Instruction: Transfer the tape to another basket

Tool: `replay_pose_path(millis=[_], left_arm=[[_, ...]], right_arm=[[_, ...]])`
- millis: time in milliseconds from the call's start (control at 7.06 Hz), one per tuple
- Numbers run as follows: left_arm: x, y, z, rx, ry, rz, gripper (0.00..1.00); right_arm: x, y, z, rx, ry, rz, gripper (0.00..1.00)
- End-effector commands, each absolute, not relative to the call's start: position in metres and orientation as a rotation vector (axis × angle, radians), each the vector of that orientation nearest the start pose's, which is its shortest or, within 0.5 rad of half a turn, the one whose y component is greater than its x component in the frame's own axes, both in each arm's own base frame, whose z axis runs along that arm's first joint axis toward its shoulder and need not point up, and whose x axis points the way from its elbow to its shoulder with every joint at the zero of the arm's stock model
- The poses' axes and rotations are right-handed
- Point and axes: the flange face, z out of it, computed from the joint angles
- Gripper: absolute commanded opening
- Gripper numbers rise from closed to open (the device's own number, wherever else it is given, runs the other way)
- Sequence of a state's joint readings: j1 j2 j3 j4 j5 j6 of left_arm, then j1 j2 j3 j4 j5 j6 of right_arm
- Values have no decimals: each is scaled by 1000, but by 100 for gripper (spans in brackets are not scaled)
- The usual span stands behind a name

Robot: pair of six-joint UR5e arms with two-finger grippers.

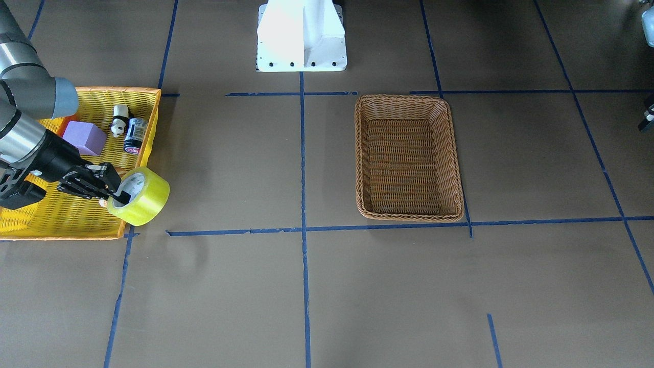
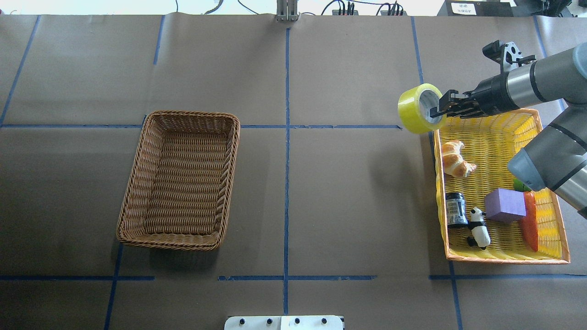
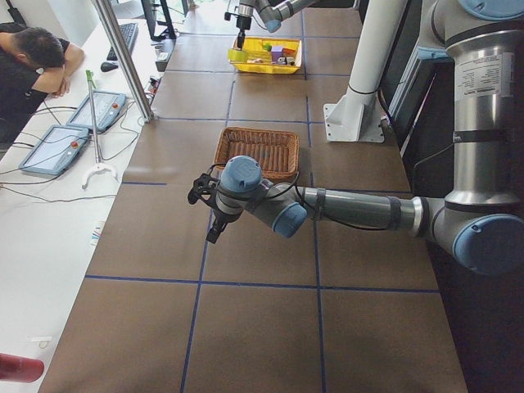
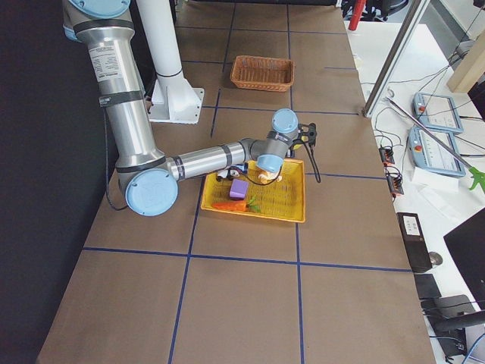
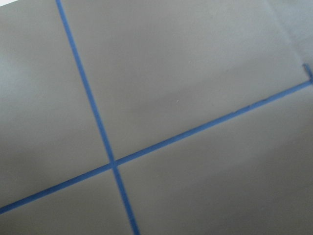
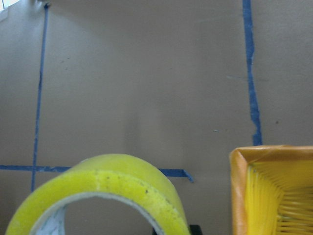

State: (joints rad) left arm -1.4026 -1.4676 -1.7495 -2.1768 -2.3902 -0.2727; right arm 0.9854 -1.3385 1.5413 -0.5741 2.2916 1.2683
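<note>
The tape (image 2: 412, 112) is a yellow-green roll with a white core. It hangs in the air just past the far corner of the yellow basket (image 2: 495, 137). My right gripper (image 2: 438, 112) is shut on the tape's wall, one finger inside the core. The front view shows the tape (image 1: 145, 199) and this gripper (image 1: 120, 197); the right wrist view shows the roll (image 6: 107, 186) close up. The brown wicker basket (image 2: 192, 113) lies empty across the table, also in the front view (image 1: 409, 97). My left gripper (image 3: 211, 213) hangs above bare table near it; I cannot tell if it is open.
The yellow basket holds a croissant (image 2: 454, 158), a black jar (image 2: 455, 209), a panda figure (image 2: 479, 227), a purple block (image 2: 504, 205) and an orange piece (image 2: 529, 220). The white robot base (image 1: 301, 36) stands at the table's edge. A person (image 3: 33, 57) sits at the side desk.
</note>
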Motion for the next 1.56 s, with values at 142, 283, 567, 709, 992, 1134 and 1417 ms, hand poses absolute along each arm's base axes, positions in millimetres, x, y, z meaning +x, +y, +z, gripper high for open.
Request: replay_pose_path(millis=[142, 283, 567, 709, 992, 1134, 1417], left_arm=[[129, -451, 482, 401, 1187, 67, 100], [151, -454, 449, 391, 1282, 36, 100], [206, -457, 378, 309, 1456, 1, 100], [232, -453, 346, 241, 1532, -16, 100], [270, -428, 290, 215, 1636, -70, 100], [290, -407, 263, 236, 1690, -62, 100], [303, -387, 210, 191, 1815, -133, 100]], right_arm=[[-280, -505, 408, 201, -1448, 142, 0], [-281, -499, 399, 216, -1470, 121, 0], [-290, -482, 388, 254, -1539, 45, 0], [-292, -474, 381, 263, -1586, 25, 0], [-308, -448, 357, 291, -1732, 40, 0], [-324, -427, 336, 291, -1800, 67, 0], [-344, -393, 310, 310, -1898, 49, 0]])
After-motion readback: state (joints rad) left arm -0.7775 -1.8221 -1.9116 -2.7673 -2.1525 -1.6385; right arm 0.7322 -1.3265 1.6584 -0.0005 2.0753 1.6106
